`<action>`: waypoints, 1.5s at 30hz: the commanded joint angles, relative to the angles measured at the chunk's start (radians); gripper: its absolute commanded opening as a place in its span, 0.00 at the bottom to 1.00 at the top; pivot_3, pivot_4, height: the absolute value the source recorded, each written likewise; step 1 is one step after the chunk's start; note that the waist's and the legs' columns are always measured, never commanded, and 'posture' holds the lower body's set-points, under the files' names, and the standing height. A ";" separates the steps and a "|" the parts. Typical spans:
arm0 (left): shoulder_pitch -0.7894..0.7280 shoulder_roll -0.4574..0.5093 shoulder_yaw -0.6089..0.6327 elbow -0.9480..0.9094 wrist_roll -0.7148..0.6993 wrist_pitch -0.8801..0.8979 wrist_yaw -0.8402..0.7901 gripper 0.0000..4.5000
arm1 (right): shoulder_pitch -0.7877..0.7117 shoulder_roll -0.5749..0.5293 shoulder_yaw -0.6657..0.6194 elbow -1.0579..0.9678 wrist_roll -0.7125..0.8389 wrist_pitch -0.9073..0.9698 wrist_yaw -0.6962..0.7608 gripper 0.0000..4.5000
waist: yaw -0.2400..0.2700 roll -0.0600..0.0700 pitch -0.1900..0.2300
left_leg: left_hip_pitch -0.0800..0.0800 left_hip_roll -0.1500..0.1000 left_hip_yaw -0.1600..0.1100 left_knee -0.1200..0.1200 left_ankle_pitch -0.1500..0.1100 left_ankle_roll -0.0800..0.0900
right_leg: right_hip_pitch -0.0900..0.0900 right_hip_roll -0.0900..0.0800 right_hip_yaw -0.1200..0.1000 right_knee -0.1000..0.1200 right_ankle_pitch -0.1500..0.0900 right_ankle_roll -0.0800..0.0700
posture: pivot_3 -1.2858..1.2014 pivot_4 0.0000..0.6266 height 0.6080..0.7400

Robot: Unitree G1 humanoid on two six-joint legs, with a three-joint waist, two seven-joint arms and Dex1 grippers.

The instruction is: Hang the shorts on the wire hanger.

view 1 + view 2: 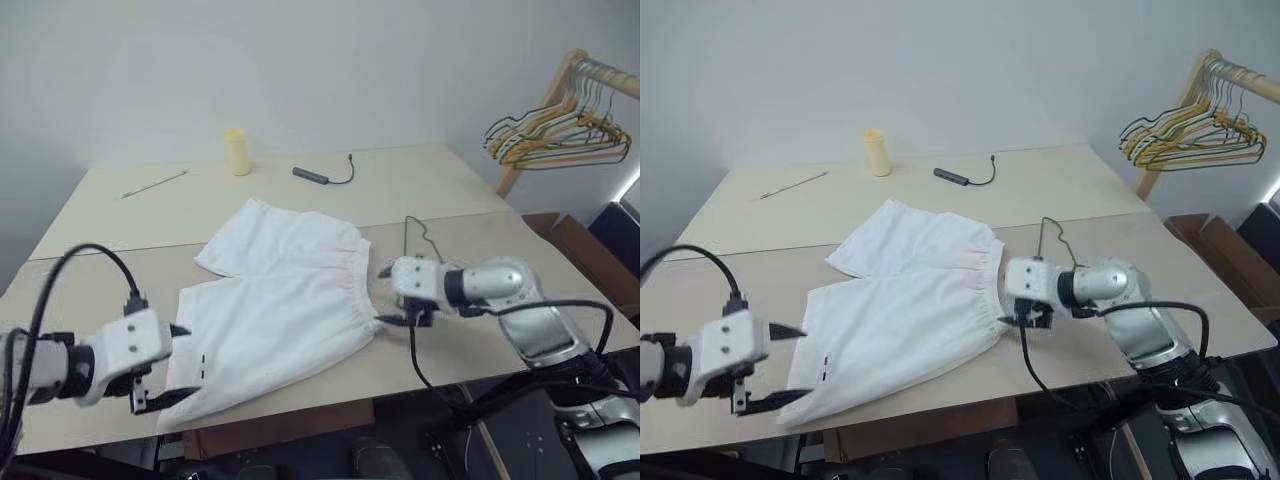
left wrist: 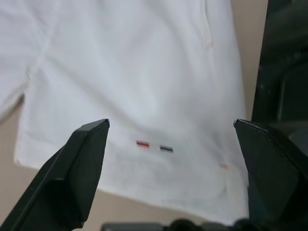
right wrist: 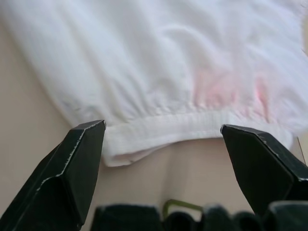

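Observation:
The white shorts point(image 1: 280, 300) lie flat on the beige table point(image 1: 450, 190), waistband toward the right and legs toward the left. The pink-tinged waistband point(image 3: 192, 127) lies just ahead of my right gripper point(image 1: 383, 295), which is open and apart from the cloth. By the near leg's hem, my left gripper point(image 1: 175, 365) is open with nothing in it. Between its fingers the left wrist view shows the hem with two small dashes point(image 2: 154, 146). A thin dark wire hanger point(image 1: 420, 235) lies on the table behind the right gripper, partly hidden by it.
A yellow cylinder point(image 1: 237, 152), a dark cable with a plug point(image 1: 312, 176) and a thin stick point(image 1: 152, 184) lie at the table's back. A wooden rack with a bunch of coloured hangers point(image 1: 560, 135) stands at the far right, above a cardboard box point(image 1: 575, 250).

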 commanded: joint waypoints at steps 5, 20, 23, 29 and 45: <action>-0.169 -0.052 -0.098 0.046 -0.123 0.000 0.091 1.00 | -0.112 0.201 -0.128 0.200 0.016 0.376 -0.314 0.99 | -0.011 0.000 0.000 | -0.001 -0.001 0.000 0.000 0.000 0.000 | -0.001 0.000 0.001 0.001 0.003 -0.004 | 0.46 0.00 1.00; -0.303 -0.075 -0.242 0.141 -0.176 -0.050 0.127 1.00 | 0.000 0.123 -0.097 0.326 -0.029 0.258 -0.432 0.99 | -0.062 0.000 0.000 | -0.005 -0.002 -0.003 0.000 0.000 0.000 | -0.002 -0.001 0.000 0.000 0.002 -0.002 | 0.45 0.00 1.00; -0.305 -0.073 -0.247 0.153 -0.174 -0.065 0.125 1.00 | 0.011 0.093 -0.129 0.267 0.020 0.280 -0.388 0.99 | -0.064 0.000 0.000 | -0.004 -0.002 -0.001 0.001 0.000 0.000 | -0.001 0.000 0.001 0.000 0.001 0.001 | 0.44 0.00 1.00; -0.335 -0.104 -0.269 0.169 -0.180 -0.088 0.162 1.00 | -0.093 0.185 -0.194 0.353 0.100 0.291 -0.428 0.99 | -0.100 0.000 0.000 | -0.005 -0.001 -0.002 0.000 0.000 0.000 | -0.001 0.000 0.003 0.000 0.000 0.002 | 0.44 0.00 1.00; -0.347 -0.158 -0.294 0.139 -0.258 -0.072 0.216 1.00 | -0.270 0.363 -0.179 0.804 0.085 0.241 -0.552 0.95 | -0.116 0.001 -0.001 | -0.003 -0.002 -0.007 0.001 0.000 0.000 | -0.001 -0.001 0.003 0.000 0.004 -0.001 | 0.46 0.00 1.00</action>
